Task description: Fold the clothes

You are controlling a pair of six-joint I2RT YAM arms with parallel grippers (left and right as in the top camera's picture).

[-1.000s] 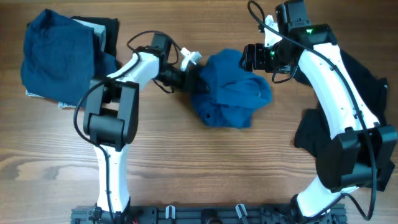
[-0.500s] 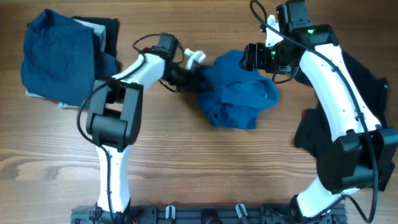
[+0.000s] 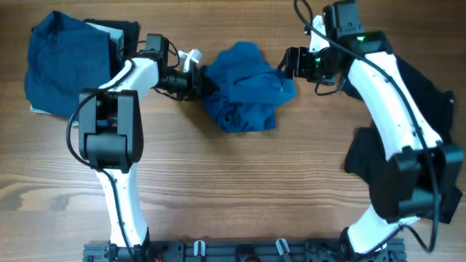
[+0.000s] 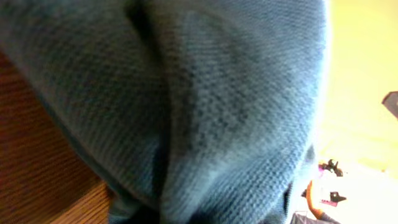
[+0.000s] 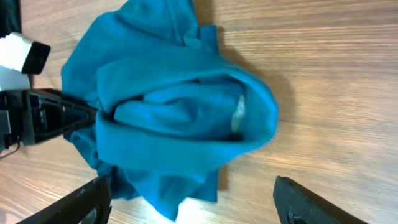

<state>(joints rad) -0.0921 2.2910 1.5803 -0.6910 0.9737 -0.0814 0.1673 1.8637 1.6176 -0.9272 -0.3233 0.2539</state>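
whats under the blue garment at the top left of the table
A black garment and a pale layer poke out past one edge of the blue garment. How far they reach, and anything else below, is covered by the blue fabric.

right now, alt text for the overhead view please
A crumpled blue shirt lies on the wooden table, the left gripper pressed into its left edge and the right gripper open beside its right. Another blue garment sits top left, a black garment far right.

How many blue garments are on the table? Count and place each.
2: a crumpled blue shirt at centre, a flatter blue garment at upper left on a stack. Others may be hidden underneath.
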